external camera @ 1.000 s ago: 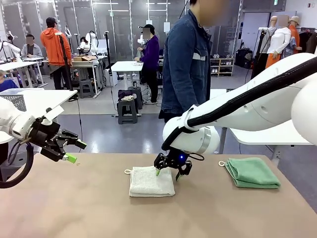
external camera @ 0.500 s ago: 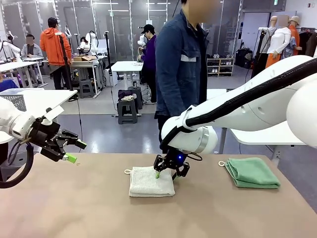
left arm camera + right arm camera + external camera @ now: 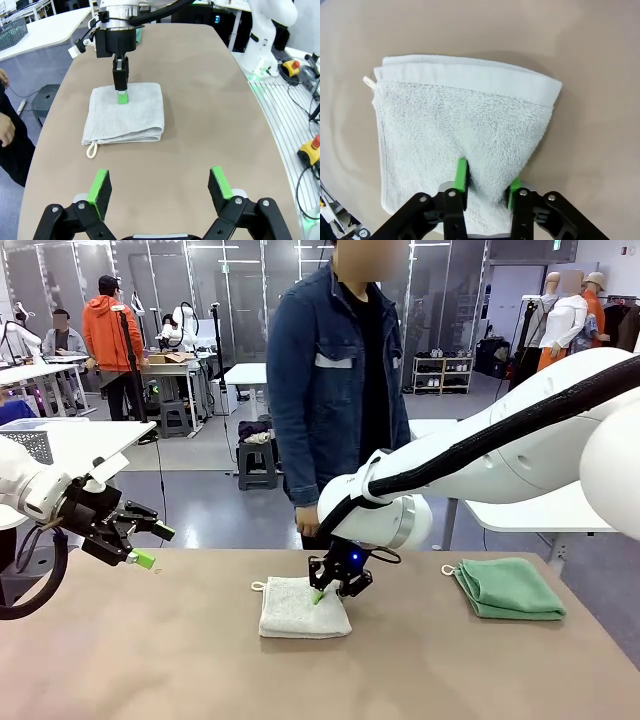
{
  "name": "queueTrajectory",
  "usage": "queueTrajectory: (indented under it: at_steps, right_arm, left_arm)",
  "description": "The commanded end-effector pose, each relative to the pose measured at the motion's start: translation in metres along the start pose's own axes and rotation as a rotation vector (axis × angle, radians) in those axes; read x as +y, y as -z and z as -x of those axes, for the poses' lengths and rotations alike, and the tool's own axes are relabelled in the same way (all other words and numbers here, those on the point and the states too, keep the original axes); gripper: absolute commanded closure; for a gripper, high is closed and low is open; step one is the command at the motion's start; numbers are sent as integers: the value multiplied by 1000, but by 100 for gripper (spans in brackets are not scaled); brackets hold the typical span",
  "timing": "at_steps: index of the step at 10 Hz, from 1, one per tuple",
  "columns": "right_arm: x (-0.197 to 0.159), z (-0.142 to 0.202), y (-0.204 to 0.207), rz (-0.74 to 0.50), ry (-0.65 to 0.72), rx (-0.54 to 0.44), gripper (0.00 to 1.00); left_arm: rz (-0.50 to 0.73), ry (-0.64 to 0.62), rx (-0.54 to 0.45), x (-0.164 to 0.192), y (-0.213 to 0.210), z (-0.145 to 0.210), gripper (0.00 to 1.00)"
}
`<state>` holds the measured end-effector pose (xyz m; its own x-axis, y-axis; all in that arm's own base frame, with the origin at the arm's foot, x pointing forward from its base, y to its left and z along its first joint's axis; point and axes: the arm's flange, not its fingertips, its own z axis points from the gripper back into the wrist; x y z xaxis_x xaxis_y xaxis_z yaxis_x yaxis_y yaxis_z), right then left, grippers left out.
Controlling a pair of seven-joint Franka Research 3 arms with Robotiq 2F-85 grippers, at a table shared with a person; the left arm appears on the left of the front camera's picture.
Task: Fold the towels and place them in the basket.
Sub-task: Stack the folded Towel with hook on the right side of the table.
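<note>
An off-white towel lies folded mid-table, its loop at the left corner. My right gripper comes down on its far right edge. In the right wrist view my right gripper has its green pads pinched on a raised fold of the off-white towel. From the left wrist view the same towel is visible with the right gripper on it. A mint green towel lies folded at the far right. My left gripper hovers open above the table's left edge, holding nothing. The grey lattice basket sits on a white side table at left.
A person in a denim jacket stands at the table's far edge, just behind the off-white towel. A hand of the person shows beside the table in the left wrist view. The brown table has bare room at front.
My right gripper's fingers have closed onto the off-white towel and shifted slightly left. The person has stepped left and turned to face the table. The left arm is still.
</note>
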<state>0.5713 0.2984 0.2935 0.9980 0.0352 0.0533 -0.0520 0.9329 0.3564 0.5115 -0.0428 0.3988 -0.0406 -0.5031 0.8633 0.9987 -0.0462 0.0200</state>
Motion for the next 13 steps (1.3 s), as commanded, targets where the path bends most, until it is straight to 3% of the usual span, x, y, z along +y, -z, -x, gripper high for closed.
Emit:
queueTrajectory:
  at_steps: [1, 2, 3, 4, 7, 8, 9, 10, 13]
  right_arm:
    - [5, 7, -7, 47, 15, -11, 85]
    - [5, 5, -8, 80, 39, -27, 100]
    - [4, 2, -7, 108, 31, -44, 100]
    - [5, 1, -4, 23, 1, -10, 100]
    - [5, 1, -4, 23, 1, -10, 100]
    - [6, 1, -4, 45, 3, -17, 90]
    - [9, -2, -2, 92, -13, -27, 90]
    - [-2, -5, -30, 121, -19, -90, 90]
    - [-64, -4, -137, 170, -83, -149, 90]
  left_arm:
    - [-2, 6, 9, -1, -2, -1, 2]
    - [-2, 6, 9, -1, -2, -1, 2]
    - [-2, 6, 9, -1, -2, -1, 2]
    - [-2, 6, 9, -1, -2, -1, 2]
    - [-2, 6, 9, -1, -2, -1, 2]
    - [-2, 6, 9, -1, -2, -1, 2]
    - [-2, 6, 9, -1, -2, -1, 2]
    - [-2, 6, 9, -1, -2, -1, 2]
    - [-2, 6, 9, -1, -2, -1, 2]
